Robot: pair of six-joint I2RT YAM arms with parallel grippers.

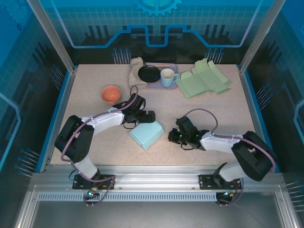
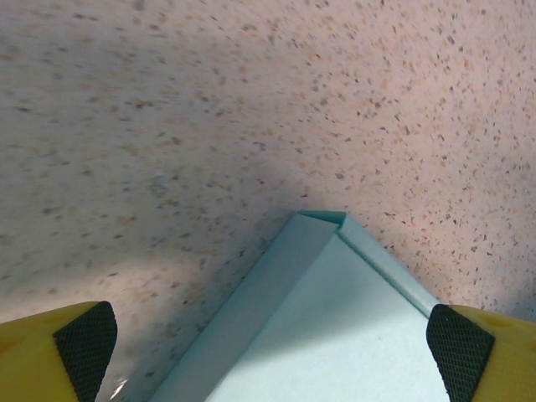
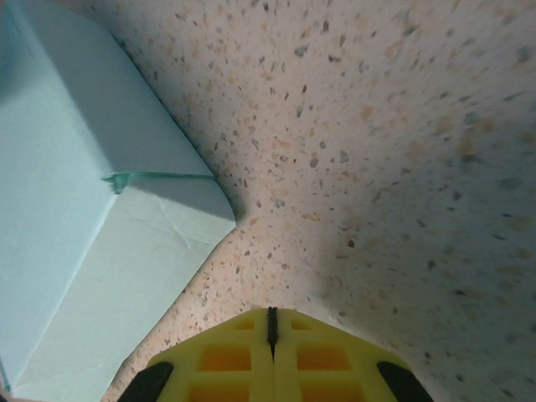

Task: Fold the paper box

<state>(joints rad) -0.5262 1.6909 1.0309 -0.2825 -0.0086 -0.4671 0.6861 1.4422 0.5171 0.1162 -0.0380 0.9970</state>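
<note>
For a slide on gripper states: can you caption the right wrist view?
Shut right gripper just clear of the pale-blue paper box on the speckled table.

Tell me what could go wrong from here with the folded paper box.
1. The light blue folded paper box lies unheld on the speckled table. The left jaws stand wide open facing its corner, so closing there might crush the fold.
2. The right jaws are shut, apart from the box, near a flap edge; a nudge could slide the box or spring that flap open.
</note>
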